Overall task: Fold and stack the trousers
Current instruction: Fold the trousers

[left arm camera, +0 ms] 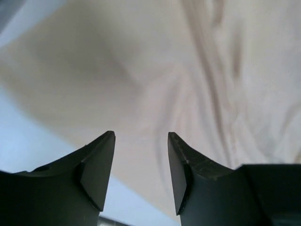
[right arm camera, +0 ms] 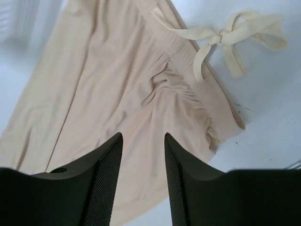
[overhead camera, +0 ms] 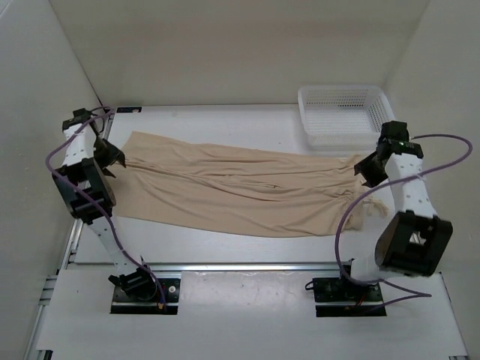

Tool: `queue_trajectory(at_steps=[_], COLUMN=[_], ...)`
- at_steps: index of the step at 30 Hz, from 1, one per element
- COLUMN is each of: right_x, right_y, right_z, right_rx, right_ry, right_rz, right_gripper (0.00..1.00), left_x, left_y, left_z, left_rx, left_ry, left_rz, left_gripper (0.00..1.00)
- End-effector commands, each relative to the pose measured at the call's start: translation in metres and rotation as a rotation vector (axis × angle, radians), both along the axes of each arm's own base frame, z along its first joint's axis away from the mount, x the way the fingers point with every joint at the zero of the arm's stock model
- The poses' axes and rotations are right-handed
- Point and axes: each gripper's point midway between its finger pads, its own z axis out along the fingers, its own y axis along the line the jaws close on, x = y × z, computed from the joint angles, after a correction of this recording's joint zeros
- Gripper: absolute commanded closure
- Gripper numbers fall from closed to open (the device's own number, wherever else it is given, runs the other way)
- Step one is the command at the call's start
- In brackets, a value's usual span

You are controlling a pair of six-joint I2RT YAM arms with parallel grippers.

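View from above of a white table (overhead camera: 225, 124) with my two arms at its near edge. A white mesh basket (overhead camera: 337, 139) sits at the far right corner, and I place everything from it. The trousers (overhead camera: 247, 191), thin, beige and wrinkled, lie flat just in front of the basket and stretch far to its left. Their legs lie side by side and one long edge is closer to me than the other. The waistband (right arm camera: 207, 101) end lies nearest the basket, below its front wall. There a pale drawstring (right arm camera: 221, 36), tied in a knot, trails onto the bare table. My right claw (right arm camera: 143, 136) hangs over that waist end, just in front of the basket's right corner. Its two fingers are apart, with gathered cloth showing through the gap and nothing between them. My left claw (left arm camera: 141, 136) hangs well to the left of the basket, over the leg ends. Its fingers are likewise spread, with blurred fabric beneath and nothing pinched.
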Motion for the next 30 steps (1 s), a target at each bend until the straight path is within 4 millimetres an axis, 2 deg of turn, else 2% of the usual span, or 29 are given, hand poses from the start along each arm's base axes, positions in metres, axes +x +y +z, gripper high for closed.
queue_trajectory(at_steps=[1, 2, 3, 4, 5, 7, 12, 14, 17, 18, 19, 20, 21, 24, 25, 26, 27, 30], right_x=[-0.020, -0.029, -0.033, -0.036, -0.042, -0.044, -0.054, -0.056, -0.064, -0.071, -0.073, -0.076, -0.081, -0.091, -0.097, -0.100, -0.103, -0.126], right_y=[0.007, 0.010, 0.013, 0.017, 0.020, 0.024, 0.048, 0.051, 0.054, 0.055, 0.056, 0.054, 0.052, 0.046, 0.045, 0.042, 0.040, 0.041], right_z=[0.015, 0.014, 0.014, 0.014, 0.014, 0.019, 0.021, 0.023, 0.024, 0.022, 0.024, 0.024, 0.022, 0.026, 0.022, 0.023, 0.021, 0.001], right_rx=[-0.039, -0.038, -0.033, -0.019, -0.015, -0.005, 0.105, 0.113, 0.123, 0.129, 0.128, 0.114, 0.107, 0.066, 0.068, 0.048, 0.042, 0.075], right_ry=[-0.030, -0.030, -0.034, -0.040, -0.049, -0.072, -0.106, -0.110, -0.104, -0.090, -0.092, -0.086, -0.063, -0.063, -0.042, -0.038, -0.031, 0.071], right_rz=[0.144, 0.186, 0.204, 0.226, 0.240, 0.260, 0.322, 0.337, 0.349, 0.348, 0.348, 0.342, 0.334, 0.305, 0.285, 0.267, 0.253, 0.181], right_gripper=[0.53, 0.52, 0.52, 0.52, 0.52, 0.51, 0.51, 0.51, 0.35, 0.17, 0.13, 0.13, 0.20, 0.28, 0.34, 0.36, 0.38, 0.44], left_x=[-0.051, -0.063, -0.078, -0.099, -0.108, -0.128, -0.122, -0.121, -0.122, -0.124, -0.124, -0.123, -0.126, -0.124, -0.124, -0.124, -0.123, -0.116], left_y=[0.028, 0.029, 0.039, 0.035, 0.039, 0.044, 0.052, 0.053, 0.056, 0.055, 0.055, 0.056, 0.053, 0.055, 0.055, 0.055, 0.053, 0.045], left_z=[0.023, 0.015, 0.007, -0.013, -0.014, -0.029, -0.040, -0.048, -0.054, -0.062, -0.062, -0.066, -0.072, -0.072, -0.072, -0.072, -0.072, -0.058], left_rx=[0.077, 0.070, 0.083, 0.064, 0.074, 0.060, 0.055, 0.048, 0.062, 0.052, 0.052, 0.050, 0.040, 0.041, 0.041, 0.041, 0.031, 0.013], left_ry=[-0.004, 0.015, 0.041, 0.087, 0.079, 0.108, 0.118, 0.137, 0.153, 0.175, 0.175, 0.180, 0.197, 0.195, 0.195, 0.195, 0.191, 0.138], left_rz=[0.139, 0.155, 0.227, 0.242, 0.277, 0.322, 0.331, 0.319, 0.321, 0.320, 0.320, 0.319, 0.327, 0.327, 0.327, 0.327, 0.317, 0.301], left_gripper=[0.41, 0.44, 0.47, 0.50, 0.52, 0.53, 0.51, 0.48, 0.45, 0.45, 0.45, 0.45, 0.49, 0.61, 0.78, 0.86, 0.90, 0.90])
